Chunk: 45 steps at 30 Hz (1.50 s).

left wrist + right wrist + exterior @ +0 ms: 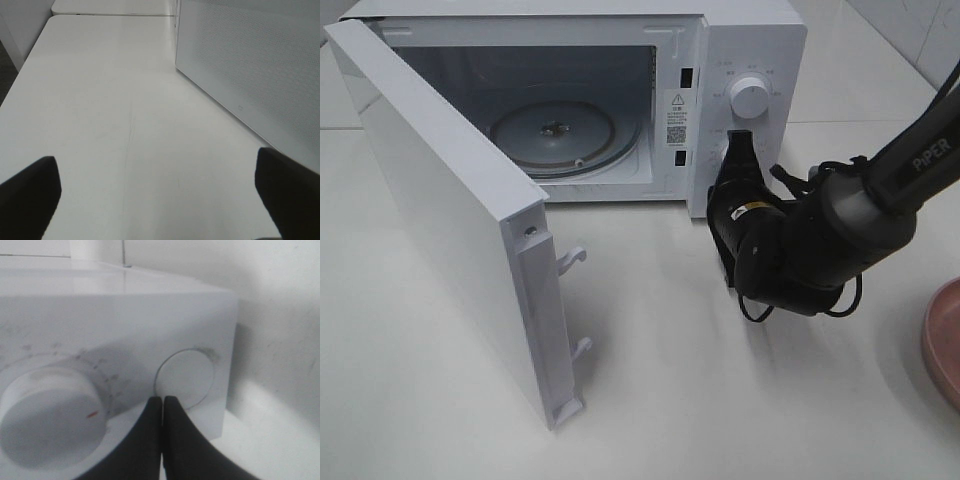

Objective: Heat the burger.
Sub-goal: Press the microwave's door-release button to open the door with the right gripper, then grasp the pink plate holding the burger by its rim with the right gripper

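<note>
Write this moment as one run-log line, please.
microwave door: open | turntable: bare | burger: not in view | left gripper: open, over table | right gripper: shut, at round button

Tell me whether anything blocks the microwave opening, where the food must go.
Nothing visible does. The door stands wide open and the glass plate inside is bare. The shut right hand is at the control panel, beside the opening. No burger is in view.

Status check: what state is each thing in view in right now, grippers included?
Door: wide open.
Turntable: bare.
Dial: red mark shows, setting unreadable.
Round button: right gripper tips at its edge, contact unclear.
Left gripper: open, holding nothing.
Right gripper: shut, holding nothing.
Plate: only its edge shows, that part bare.
Burger: not in view.
</note>
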{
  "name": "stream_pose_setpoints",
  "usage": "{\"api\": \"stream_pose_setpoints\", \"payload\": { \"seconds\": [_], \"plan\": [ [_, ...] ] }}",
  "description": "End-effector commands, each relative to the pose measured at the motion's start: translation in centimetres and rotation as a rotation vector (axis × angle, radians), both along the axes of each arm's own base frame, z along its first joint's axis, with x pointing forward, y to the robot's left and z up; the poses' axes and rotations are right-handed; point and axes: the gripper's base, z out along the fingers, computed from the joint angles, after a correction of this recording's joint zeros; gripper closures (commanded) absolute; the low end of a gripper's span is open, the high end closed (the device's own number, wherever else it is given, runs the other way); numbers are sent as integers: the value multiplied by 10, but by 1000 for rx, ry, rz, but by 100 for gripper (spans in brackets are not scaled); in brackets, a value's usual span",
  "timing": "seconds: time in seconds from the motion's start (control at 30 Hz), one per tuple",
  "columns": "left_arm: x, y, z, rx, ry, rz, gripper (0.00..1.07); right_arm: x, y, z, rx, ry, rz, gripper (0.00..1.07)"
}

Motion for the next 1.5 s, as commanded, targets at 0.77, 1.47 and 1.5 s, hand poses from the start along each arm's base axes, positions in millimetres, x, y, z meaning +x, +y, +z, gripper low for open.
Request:
{"api": "stream_pose_setpoints", "payload": {
  "seconds": [0.77, 1.47, 1.5],
  "plan": [
    [-2, 0, 1, -1, -27, 2, 9, -63, -29, 44, -205, 139, 216, 107],
    [0, 0, 1, -2, -17, 2, 9, -103, -55, 74, -639, 414, 1012, 107],
    [0, 0, 1, -2, -17, 2, 9, -107, -58, 77, -666, 444, 1082, 107]
  ]
}}
